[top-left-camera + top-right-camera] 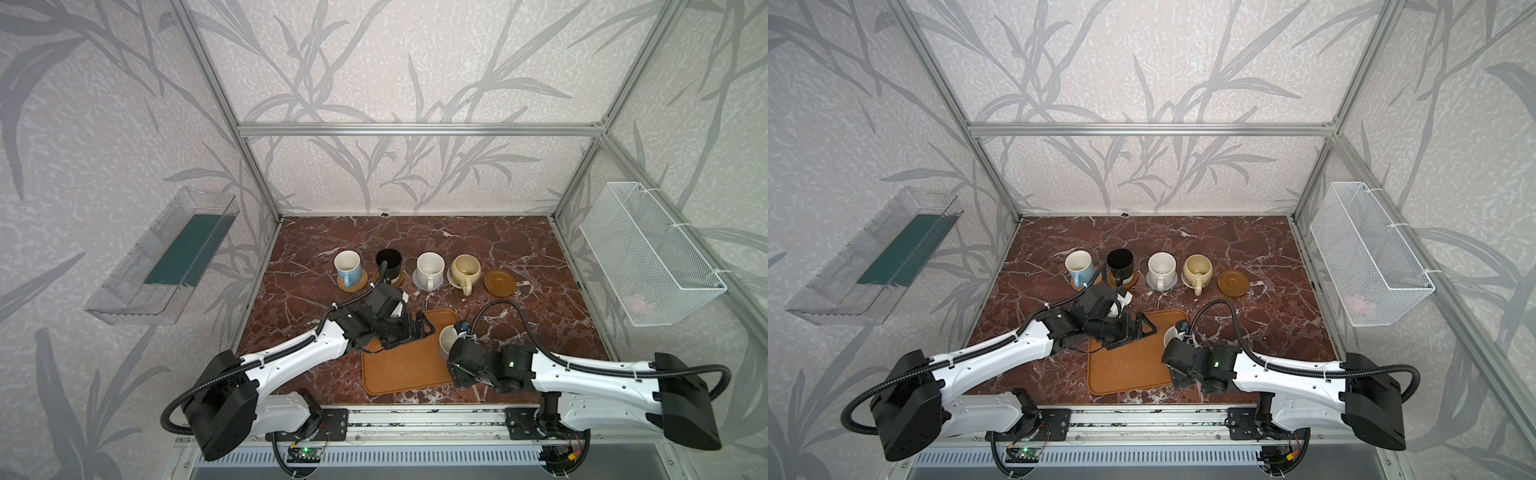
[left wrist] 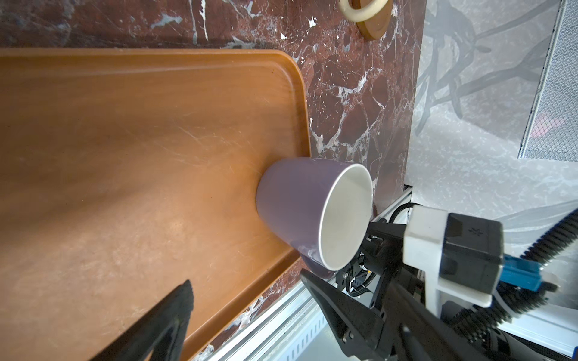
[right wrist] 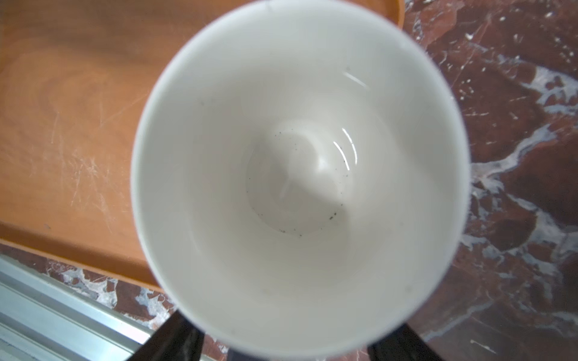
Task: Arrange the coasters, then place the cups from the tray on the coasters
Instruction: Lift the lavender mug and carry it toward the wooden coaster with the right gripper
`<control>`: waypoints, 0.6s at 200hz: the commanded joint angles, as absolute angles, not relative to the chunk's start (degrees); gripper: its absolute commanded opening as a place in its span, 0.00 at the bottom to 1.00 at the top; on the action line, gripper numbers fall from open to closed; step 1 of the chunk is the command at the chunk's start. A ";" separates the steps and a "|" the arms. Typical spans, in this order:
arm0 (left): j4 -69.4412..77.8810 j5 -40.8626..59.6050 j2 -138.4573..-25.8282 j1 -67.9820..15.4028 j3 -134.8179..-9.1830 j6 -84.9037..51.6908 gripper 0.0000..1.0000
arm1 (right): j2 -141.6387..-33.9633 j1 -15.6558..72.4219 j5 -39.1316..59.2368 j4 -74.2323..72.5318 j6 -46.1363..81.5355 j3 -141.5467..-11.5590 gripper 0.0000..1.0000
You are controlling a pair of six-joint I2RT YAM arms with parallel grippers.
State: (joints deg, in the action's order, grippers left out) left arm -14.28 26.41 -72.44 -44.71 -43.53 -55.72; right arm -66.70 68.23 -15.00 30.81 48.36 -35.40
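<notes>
The lavender cup [image 1: 448,337] [image 2: 297,203] stands upright at the right edge of the orange-brown tray [image 1: 403,365] [image 2: 125,156]. My right gripper [image 1: 454,351] is at its near side. Its fingers [image 3: 175,340] stand apart under the rim, their tips hidden. My left gripper [image 1: 419,328] [image 2: 244,278] hangs open and empty over the tray's far part. Behind, in a row, the blue cup [image 1: 347,266], black cup [image 1: 389,261], speckled cup [image 1: 430,268] and cream cup [image 1: 466,270] each sit on a coaster. A brown coaster [image 1: 499,283] at the row's right end is bare.
A white wire basket [image 1: 648,257] hangs on the right wall and a clear plastic bin [image 1: 166,257] on the left wall. Aluminium frame posts stand at the table's corners, and a rail [image 1: 415,424] runs along the near edge.
</notes>
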 commanded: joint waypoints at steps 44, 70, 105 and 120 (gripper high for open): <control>-12.30 25.62 -73.92 -44.96 -43.80 -56.52 0.98 | -70.30 68.76 -14.86 25.30 48.70 -35.37 0.50; -12.91 25.05 -73.60 -44.91 -44.07 -56.30 0.97 | -71.15 68.80 -15.40 25.87 49.93 -35.82 0.42; -13.01 24.87 -73.41 -45.01 -44.06 -56.06 0.97 | -70.23 68.81 -15.56 25.22 50.12 -35.91 0.30; -13.08 25.13 -73.48 -45.10 -44.44 -55.65 0.97 | -70.20 68.82 -15.51 25.44 50.14 -36.41 0.25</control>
